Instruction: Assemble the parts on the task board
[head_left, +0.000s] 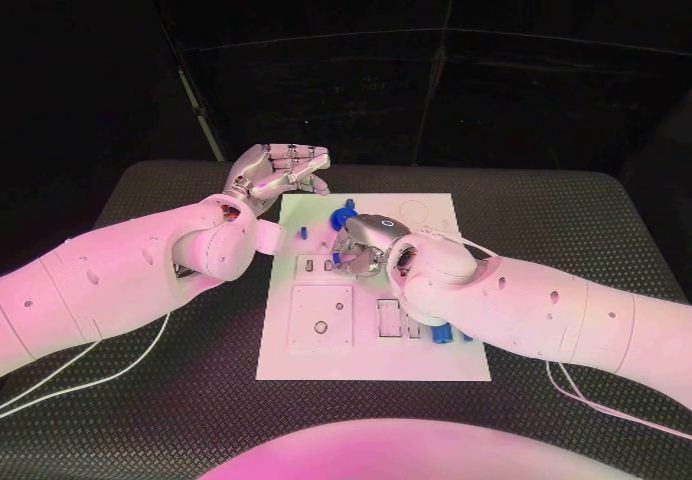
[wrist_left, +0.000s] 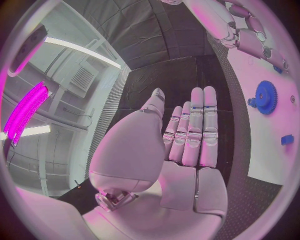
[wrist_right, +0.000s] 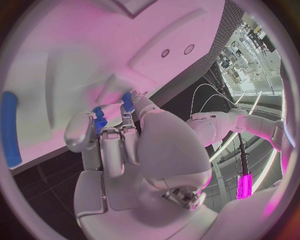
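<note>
The white task board (head_left: 433, 215) lies in the middle of the table. A blue gear (head_left: 343, 214) stands near its far edge and appears as the blue gear (wrist_left: 265, 96) in the left wrist view. My right hand (head_left: 369, 245) hovers low over the board just in front of the gear. In the right wrist view its thumb and fingers pinch a small blue part (wrist_right: 98, 117) close to the board (wrist_right: 75, 45). My left hand (head_left: 280, 170) is off the board's far left corner, its fingers (wrist_left: 195, 132) partly curled and together, holding nothing.
A small blue peg (head_left: 304, 230) stands on the board's left side, and blue parts (head_left: 440, 334) lie by my right forearm. A long blue piece (wrist_right: 9, 128) lies on the board. A square plate with a hole (head_left: 320, 318) takes up the board's near left.
</note>
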